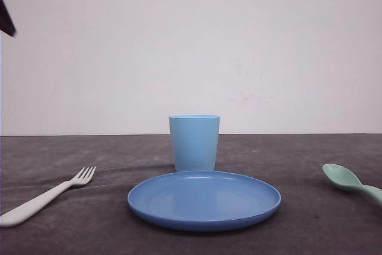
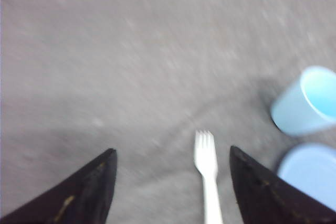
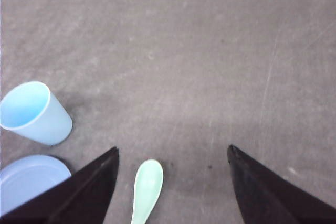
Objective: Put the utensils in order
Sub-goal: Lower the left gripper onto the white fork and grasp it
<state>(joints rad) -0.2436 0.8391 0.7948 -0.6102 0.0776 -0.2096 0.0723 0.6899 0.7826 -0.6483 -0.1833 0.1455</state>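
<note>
- Fork (image 1: 45, 197) up front: white plastic, lying flat on the dark grey tabletop (image 1: 71, 153) at the left of the front view, handle running off toward the near left corner, tines aimed at the middle.
- Over on the right edge, we've got the mint-green spoon (image 1: 349, 181), bowl facing up and pointing inward, handle cut off by the frame.
- Between the two sits the round blue plate (image 1: 204, 200), well apart from both utensils, and the light blue cup (image 1: 194, 143) stands upright just behind it.
- Left wrist view now, and it's blurred: the left end effector (image 2: 173, 153) hangs above the tabletop with its two dark fingers (image 2: 89, 190) spread wide, nothing between them in a grip. The fork lies on the cloth in the gap, nearer one finger, tines pointing away from the wrist.
- Cup and plate rim show off to one side in that same view.
- Right wrist view, much sharper: the right end effector (image 3: 173, 150) is also wide open above the tabletop, holding nothing. The spoon lies below the gap, closer to one finger, bowl away from the wrist.
- Cup and plate edge sit off to the other side.
- No brand, label or writing readable on anything.
</note>
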